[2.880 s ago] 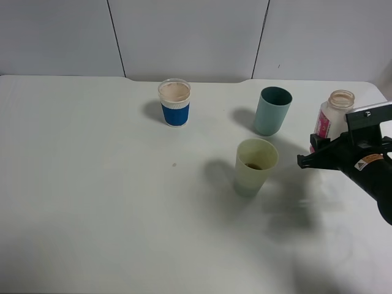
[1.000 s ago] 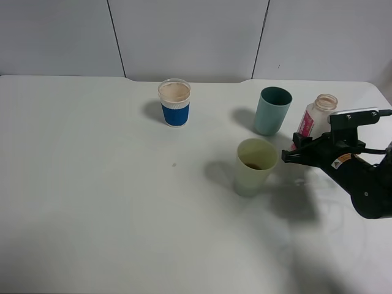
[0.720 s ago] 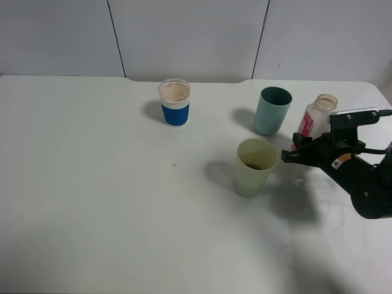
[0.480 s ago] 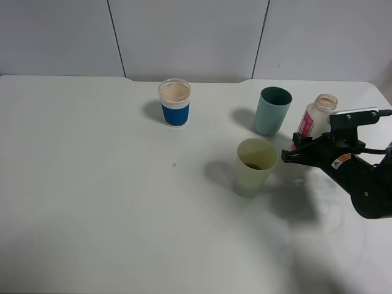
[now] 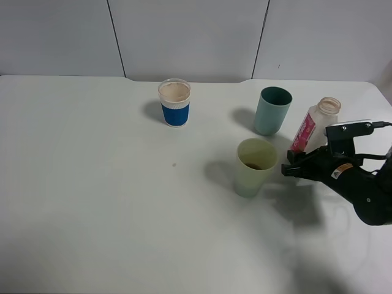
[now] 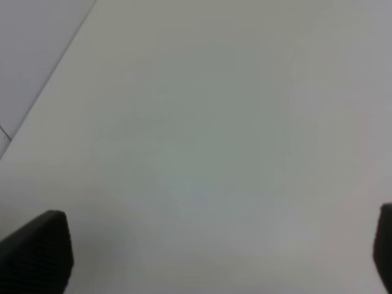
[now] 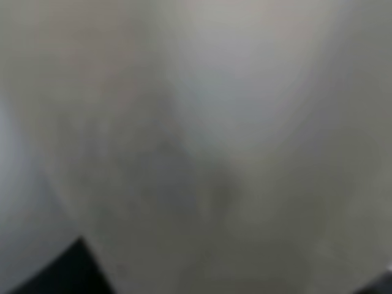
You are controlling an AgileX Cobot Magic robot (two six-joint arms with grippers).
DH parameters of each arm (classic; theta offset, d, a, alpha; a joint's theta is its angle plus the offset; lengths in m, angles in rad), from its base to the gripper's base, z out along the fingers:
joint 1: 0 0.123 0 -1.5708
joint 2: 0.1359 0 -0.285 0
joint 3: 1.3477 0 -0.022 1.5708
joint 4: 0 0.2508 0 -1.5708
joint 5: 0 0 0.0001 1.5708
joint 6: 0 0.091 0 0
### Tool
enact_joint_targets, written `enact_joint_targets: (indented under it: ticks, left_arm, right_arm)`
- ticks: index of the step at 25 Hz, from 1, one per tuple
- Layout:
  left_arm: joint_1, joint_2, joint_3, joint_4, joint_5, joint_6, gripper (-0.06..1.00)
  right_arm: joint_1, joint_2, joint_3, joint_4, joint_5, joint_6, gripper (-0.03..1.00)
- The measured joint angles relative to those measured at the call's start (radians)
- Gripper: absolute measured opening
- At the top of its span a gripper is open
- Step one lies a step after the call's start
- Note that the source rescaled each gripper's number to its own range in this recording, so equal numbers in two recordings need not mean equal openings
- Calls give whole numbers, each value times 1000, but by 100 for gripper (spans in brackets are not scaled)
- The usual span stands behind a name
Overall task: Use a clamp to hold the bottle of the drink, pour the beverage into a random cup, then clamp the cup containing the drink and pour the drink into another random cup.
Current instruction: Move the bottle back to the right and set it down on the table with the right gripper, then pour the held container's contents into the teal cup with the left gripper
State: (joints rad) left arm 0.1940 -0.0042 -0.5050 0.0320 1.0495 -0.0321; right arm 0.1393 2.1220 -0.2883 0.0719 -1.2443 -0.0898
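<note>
Bottle of the drink now leans further, at two o'clock from the cup containing the drink, seemingly being let go. I cannot tell how wide the right end effector stands; the left end effector is spread wide.

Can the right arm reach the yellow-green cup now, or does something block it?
Probably yes. The right gripper sits just beside the yellow-green cup, and nothing stands between them. The bottle leans behind the gripper and the teal cup stands farther back, both off the path.
</note>
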Motion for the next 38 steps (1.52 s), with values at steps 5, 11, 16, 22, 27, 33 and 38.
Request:
enact_joint_targets:
  ticks: [5, 11, 16, 22, 27, 33, 38]
  left_arm:
    - [0, 0, 0, 0, 0, 0, 100]
    - [0, 0, 0, 0, 0, 0, 100]
    - [0, 0, 0, 0, 0, 0, 100]
    - [0, 0, 0, 0, 0, 0, 100]
    - [0, 0, 0, 0, 0, 0, 100]
    - [0, 0, 0, 0, 0, 0, 100]
    - [0, 0, 0, 0, 0, 0, 100]
  right_arm:
    - [0, 0, 1, -2, 2, 90, 64]
    - [0, -3, 1, -1, -4, 122, 67]
    - [0, -6, 1, 30, 2, 131, 69]
    - [0, -62, 1, 49, 20, 171, 75]
    - [0, -145, 1, 69, 20, 178, 75]
    - [0, -219, 26, 72, 20, 173, 75]
    - [0, -275, 81, 86, 22, 142, 83]
